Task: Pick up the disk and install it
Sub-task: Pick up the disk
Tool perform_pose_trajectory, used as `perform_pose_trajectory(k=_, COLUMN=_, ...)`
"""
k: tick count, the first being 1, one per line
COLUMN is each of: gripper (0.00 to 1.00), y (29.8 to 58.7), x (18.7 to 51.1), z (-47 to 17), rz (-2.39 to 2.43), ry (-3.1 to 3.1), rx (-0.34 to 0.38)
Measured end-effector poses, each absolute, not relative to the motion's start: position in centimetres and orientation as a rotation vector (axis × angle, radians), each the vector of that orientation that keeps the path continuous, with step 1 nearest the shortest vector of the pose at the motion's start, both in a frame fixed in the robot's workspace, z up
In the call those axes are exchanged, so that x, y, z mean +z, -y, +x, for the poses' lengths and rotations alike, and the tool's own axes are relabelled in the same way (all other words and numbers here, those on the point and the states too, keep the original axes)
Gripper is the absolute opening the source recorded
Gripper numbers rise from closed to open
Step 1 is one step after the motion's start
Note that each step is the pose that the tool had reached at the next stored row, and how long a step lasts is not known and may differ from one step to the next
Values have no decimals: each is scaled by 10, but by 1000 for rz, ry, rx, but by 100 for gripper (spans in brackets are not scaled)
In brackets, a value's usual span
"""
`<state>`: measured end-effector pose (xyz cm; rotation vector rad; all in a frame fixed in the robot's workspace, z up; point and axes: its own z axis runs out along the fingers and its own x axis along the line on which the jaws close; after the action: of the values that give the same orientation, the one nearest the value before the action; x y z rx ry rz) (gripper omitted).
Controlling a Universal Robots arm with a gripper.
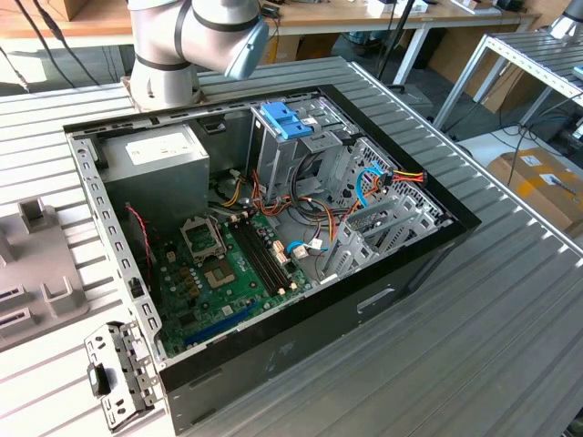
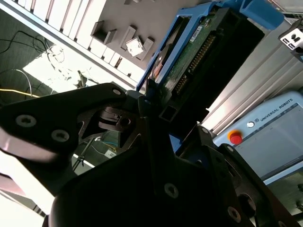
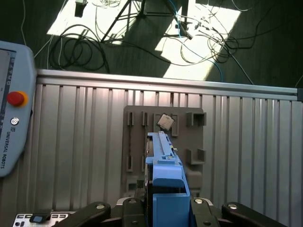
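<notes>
In both wrist views my gripper (image 3: 168, 208) is shut on the disk (image 3: 165, 175), a dark drive in a bright blue carrier. In the second wrist view the disk (image 2: 203, 52) sticks out from between the black fingers (image 2: 142, 101), its connector edge and green circuit board facing the camera. In the first wrist view it hangs above a grey fixture plate (image 3: 163, 146) on the ribbed table. The open computer case (image 1: 273, 228) lies on the table in the exterior view, with a paler blue bracket (image 1: 287, 118) on top of its drive cage.
A small square chip (image 3: 165, 121) rests on the fixture plate. A teach pendant with a red button (image 3: 14, 127) lies beside it. The case holds a grey power supply (image 1: 150, 159), a green motherboard (image 1: 223, 273) and loose cables. A metal bracket (image 1: 114, 373) lies by its corner.
</notes>
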<state>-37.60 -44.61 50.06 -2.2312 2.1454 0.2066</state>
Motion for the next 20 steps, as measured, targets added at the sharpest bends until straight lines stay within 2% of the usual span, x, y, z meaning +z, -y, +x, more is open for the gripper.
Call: perform_pose_trajectory(k=20, gripper=36, y=453, x=500, z=-360, rz=-2231, ry=-2145, rx=207)
